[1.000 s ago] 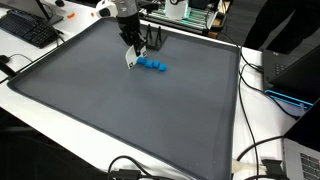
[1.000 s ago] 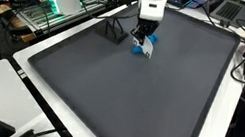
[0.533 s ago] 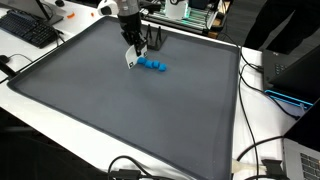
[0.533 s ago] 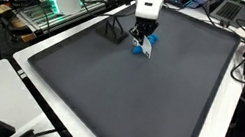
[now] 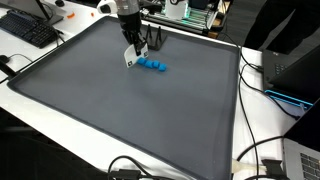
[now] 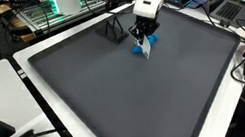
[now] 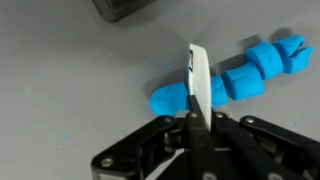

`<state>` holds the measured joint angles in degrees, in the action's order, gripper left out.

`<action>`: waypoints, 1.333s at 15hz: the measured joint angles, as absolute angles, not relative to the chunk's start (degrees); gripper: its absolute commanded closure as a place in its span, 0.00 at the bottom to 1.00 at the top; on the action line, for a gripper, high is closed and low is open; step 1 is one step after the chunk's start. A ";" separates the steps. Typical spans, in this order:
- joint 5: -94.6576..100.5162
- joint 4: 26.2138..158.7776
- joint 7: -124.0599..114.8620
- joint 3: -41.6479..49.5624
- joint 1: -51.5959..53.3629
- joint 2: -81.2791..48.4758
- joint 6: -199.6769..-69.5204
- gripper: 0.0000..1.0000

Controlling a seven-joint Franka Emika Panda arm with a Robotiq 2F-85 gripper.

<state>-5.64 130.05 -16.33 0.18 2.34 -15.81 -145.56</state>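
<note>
Tool (image 7: 196,120) barely shifted since a second ago, pressed shut on white blade (image 7: 197,75) over blue roll (image 7: 245,78). Risk: the blade could twist in the grip or drag sticky segments across the table (image 5: 120,120).

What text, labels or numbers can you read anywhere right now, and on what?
None readable: no print shows on the blue segmented piece or the grey mat, and the white flat tool in the shut gripper has only small black marks.
The keyboard keys: too small to read.
</note>
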 measured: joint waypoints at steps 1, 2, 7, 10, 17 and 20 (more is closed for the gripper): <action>-5.21 130.06 -15.85 0.21 2.32 -15.44 -145.43 0.99; -4.58 130.09 -15.15 0.29 2.31 -14.80 -145.04 0.99; -3.05 131.05 -13.82 0.60 1.98 -9.48 -142.47 0.99; -4.64 132.19 -16.58 0.63 1.63 -5.42 -140.81 0.99; -9.45 139.98 -33.85 0.32 1.52 4.36 -139.67 0.99; -9.66 144.27 -43.06 -0.30 1.49 8.11 -139.66 0.99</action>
